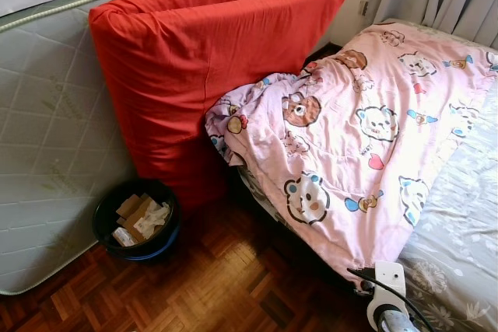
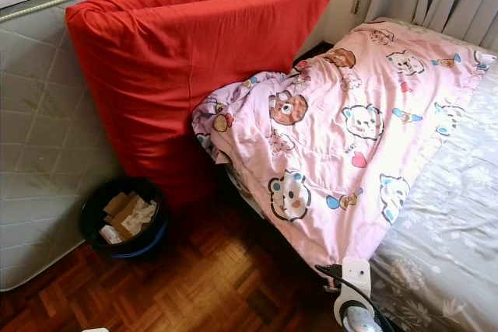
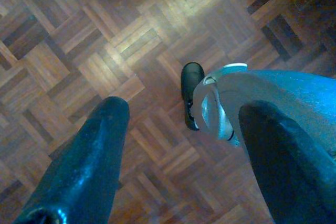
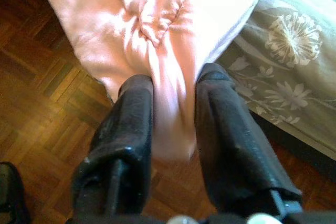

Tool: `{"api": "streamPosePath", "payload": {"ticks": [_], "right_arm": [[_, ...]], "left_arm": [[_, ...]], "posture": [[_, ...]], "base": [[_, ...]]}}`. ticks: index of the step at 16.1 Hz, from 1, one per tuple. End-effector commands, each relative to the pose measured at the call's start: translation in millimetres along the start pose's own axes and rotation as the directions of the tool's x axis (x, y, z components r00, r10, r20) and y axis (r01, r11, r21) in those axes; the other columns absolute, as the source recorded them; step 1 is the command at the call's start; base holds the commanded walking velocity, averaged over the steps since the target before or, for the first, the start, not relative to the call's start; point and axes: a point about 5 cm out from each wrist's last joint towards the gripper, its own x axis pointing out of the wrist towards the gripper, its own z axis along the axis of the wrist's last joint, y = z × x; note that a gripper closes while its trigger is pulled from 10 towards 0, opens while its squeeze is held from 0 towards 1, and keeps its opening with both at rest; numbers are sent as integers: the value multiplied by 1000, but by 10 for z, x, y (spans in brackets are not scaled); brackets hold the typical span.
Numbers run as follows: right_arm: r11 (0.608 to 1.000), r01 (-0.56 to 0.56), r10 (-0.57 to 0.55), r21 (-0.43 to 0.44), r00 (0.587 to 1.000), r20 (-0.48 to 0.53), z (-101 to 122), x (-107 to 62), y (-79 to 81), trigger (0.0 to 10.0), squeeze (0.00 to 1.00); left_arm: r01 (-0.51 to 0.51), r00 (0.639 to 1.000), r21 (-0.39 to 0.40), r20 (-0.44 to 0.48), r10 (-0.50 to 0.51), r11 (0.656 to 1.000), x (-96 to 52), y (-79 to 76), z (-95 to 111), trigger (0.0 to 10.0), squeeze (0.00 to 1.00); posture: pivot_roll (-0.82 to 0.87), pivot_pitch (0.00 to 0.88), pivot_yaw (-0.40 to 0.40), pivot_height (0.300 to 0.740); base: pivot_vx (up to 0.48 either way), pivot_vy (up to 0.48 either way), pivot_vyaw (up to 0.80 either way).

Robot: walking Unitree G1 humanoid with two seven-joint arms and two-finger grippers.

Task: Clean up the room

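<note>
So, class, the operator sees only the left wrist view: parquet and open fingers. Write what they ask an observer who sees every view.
Operator: Is the right gripper busy?
Observer: Yes, the right gripper is pinching the corner of the pink blanket.
Operator: Where does the blanket lie?
Observer: Bunched across the bed, one edge hanging toward the floor.
Operator: Anything else nearby?
Observer: A black bin of paper scraps stands beside red cushions.

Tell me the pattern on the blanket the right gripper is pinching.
Pink blanket with cartoon bears, clearest in the left eye view; right gripper holds its edge.
</note>
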Motion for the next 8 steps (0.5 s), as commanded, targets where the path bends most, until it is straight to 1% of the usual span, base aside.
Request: {"api": "streamPosePath", "payload": {"ticks": [1, 2, 3, 4, 5, 6, 8], "right_arm": [[1000, -4, 4, 1, 1000, -31, -76, -17, 22, 10000, 1000], [1000, -2, 3, 4, 999, -36, -91, -21, 22, 10000, 1000], [1000, -1, 1, 5, 999, -43, -111, -26, 20, 10000, 698], [1000, 0, 0, 6, 999, -49, -127, -31, 13, 10000, 220], [1000, -1, 1, 4, 998, -61, -162, -41, 8, 10000, 169], [1000, -9, 9, 6, 997, -77, -208, -54, 6, 10000, 0], [999, -28, 31, 27, 995, -99, -277, -76, 17, 10000, 0]], "left_arm": [[-8, 1000, 16, -26, 8, 1000, -31, 42, -68, 10000, 0], [-7, 1000, 18, -26, 7, 1000, -30, 41, -68, 10000, 0], [-6, 1000, 18, -26, 6, 1000, -30, 40, -68, 10000, 0], [-4, 1000, 19, -27, 5, 1000, -30, 38, -68, 10000, 0], [-3, 1000, 22, -28, 3, 1000, -30, 38, -67, 10000, 0], [-2, 1000, 24, -29, 2, 1000, -29, 39, -68, 10000, 0], [0, 999, 27, -32, 1, 1000, -28, 40, -67, 10000, 0]], "posture": [[21, 115, 11, 740], [19, 115, 10, 740], [19, 114, 10, 740], [21, 114, 10, 740], [22, 113, 11, 740], [20, 111, 13, 740], [17, 108, 15, 740]], "base": [[0, 0, 0], [0, 0, 0], [0, 0, 0], [0, 0, 0], [0, 0, 0], [0, 0, 0], [0, 0, 0]]}}
